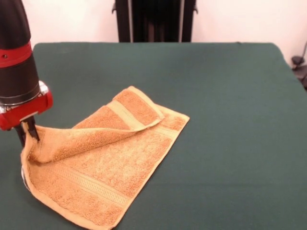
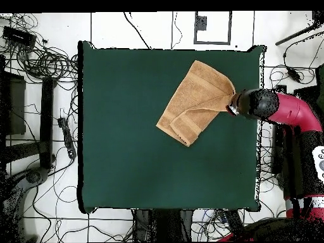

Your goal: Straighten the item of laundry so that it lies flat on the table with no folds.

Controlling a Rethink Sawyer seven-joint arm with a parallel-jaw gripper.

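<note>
A dark green tabletop [image 1: 230, 96] fills the scene. The claw [image 1: 28, 134] is clenched on one corner of the golden-orange towel [image 1: 110, 163], lifting it slightly. The cloth trails away from the claw, one flap folded over itself, apparently being drawn open to flatten.

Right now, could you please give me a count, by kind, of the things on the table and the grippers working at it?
Towels: 1, the golden-orange towel, partly folded over itself
Tables: 1, the green table
Grippers: 1, the gripper, pinching the towel's edge
Total: 3
</note>
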